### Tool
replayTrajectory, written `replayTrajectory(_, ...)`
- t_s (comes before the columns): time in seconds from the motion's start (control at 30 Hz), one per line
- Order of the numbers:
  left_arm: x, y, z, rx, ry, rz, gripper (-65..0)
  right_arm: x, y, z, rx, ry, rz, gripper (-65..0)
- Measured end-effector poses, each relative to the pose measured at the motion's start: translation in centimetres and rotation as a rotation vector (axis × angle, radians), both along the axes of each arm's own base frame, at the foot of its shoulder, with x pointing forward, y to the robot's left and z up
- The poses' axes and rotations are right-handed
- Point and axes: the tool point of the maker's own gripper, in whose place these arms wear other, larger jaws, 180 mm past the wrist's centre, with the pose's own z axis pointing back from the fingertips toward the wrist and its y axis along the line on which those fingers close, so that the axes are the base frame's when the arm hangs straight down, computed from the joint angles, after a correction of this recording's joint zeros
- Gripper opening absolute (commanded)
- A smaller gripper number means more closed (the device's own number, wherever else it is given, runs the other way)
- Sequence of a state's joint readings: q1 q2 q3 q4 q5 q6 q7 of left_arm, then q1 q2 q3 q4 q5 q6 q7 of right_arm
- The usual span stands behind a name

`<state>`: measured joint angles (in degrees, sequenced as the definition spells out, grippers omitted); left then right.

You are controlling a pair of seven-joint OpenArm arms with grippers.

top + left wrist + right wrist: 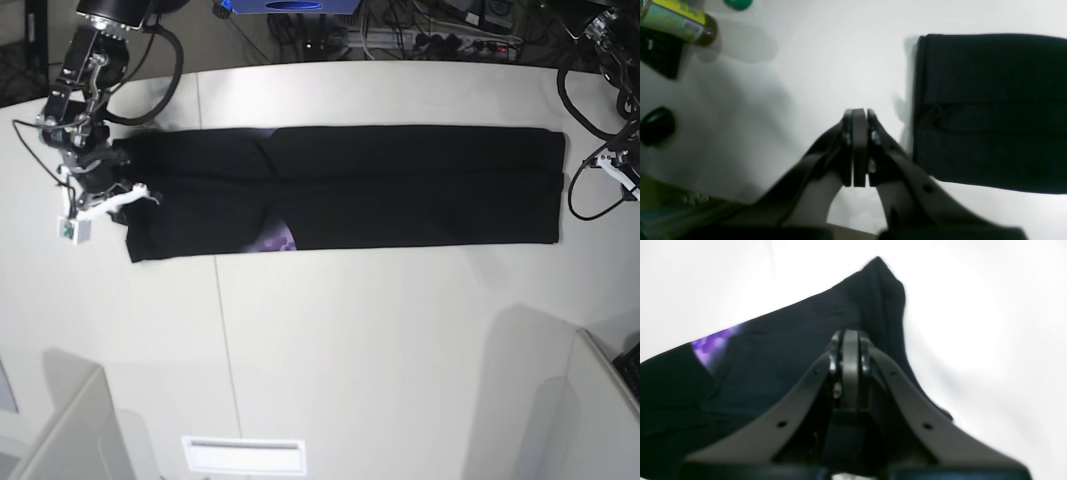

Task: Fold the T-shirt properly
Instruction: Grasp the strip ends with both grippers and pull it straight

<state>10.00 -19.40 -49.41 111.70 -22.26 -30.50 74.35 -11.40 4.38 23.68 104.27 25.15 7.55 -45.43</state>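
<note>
- Both sides of the T-shirt (400, 215) look folded inward; each claw, left (855, 115) and right (850, 335), is closed, empty.
- Next, probably, grip one end and fold lengthwise.

Black T-shirt (400, 190) lies folded; purple print peeks out.

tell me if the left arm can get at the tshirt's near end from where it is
Probably yes: the left gripper is shut but holds nothing, beside the T-shirt, with nothing visible between them.
</note>
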Motion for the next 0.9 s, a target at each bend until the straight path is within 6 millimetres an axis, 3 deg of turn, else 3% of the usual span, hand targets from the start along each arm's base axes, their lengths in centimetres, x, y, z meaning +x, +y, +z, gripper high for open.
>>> replayTrajectory(0.17,-0.8,0.1,-0.5,0.003,0.029,-0.001,-65.0,-0.6,1.5,-0.8,0.046,0.016,-0.005,-65.0)
replayTrajectory(0.3,-0.8,0.5,-0.2,0.019,0.032,-0.001,-65.0,-0.6,1.6,-0.8,0.049,0.013,-0.007,-65.0)
replayTrajectory(0.37,-0.6,0.3,-0.2,0.01,0.023,-0.003,-54.6,-0.5,1.5,-0.8,0.047,0.011,-0.007,-65.0)
replayTrajectory(0.47,-0.3,0.3,0.0,0.013,0.017,-0.008,-28.6,-0.5,1.5,-0.8,0.048,0.011,-0.008,-65.0)
replayTrajectory(0.6,0.6,0.2,0.5,0.011,-0.012,-0.011,-3.3,-0.5,1.5,-0.8,0.047,0.012,-0.008,-65.0)
replayTrajectory(0.63,0.8,0.1,0.7,0.008,-0.023,-0.014,-0.2,-0.5,1.5,-0.8,0.048,0.012,-0.008,-65.0)
replayTrajectory(0.9,0.3,0.3,0.4,0.01,-0.007,-0.006,0.0,-0.5,1.4,-0.8,0.045,0.012,-0.007,-65.0)
